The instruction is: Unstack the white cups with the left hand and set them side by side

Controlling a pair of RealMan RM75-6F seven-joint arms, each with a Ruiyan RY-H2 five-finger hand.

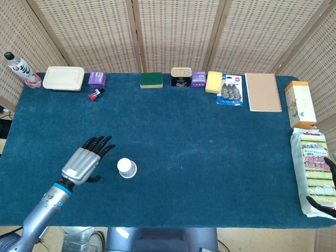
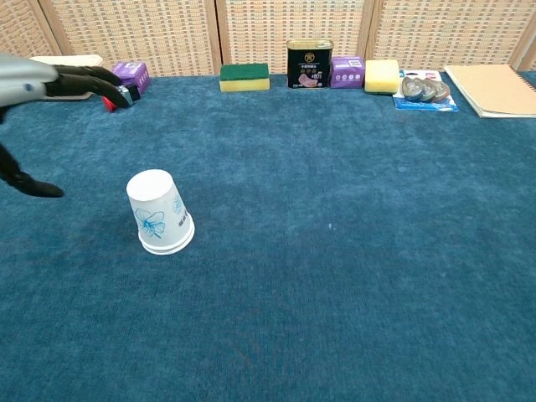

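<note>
1. The left hand (image 1: 84, 161) hovered over the blue table (image 1: 199, 147) with its fingers (image 1: 100, 144) spread wide and holding nothing; the thumb (image 2: 25, 184) hung down apart from the rest.
2. The white cups (image 2: 159, 211) stood nested and upside down, rim on the cloth, just to the right of the left hand's fingertips and not touching them.
3. The stack showed a blue flower print on its side in the chest view, and looked like a single cup from above.
4. Well beyond the fingertips, along the far edge, lay a beige food box (image 1: 63, 78), a purple box (image 1: 97, 79) and a small red-capped object (image 1: 95, 95).
5. Only dark fingertips of the right hand (image 1: 324, 197) showed at the table's near right corner, beside a pack of sponges (image 1: 312, 165); whether they were spread or curled could not be told.
</note>
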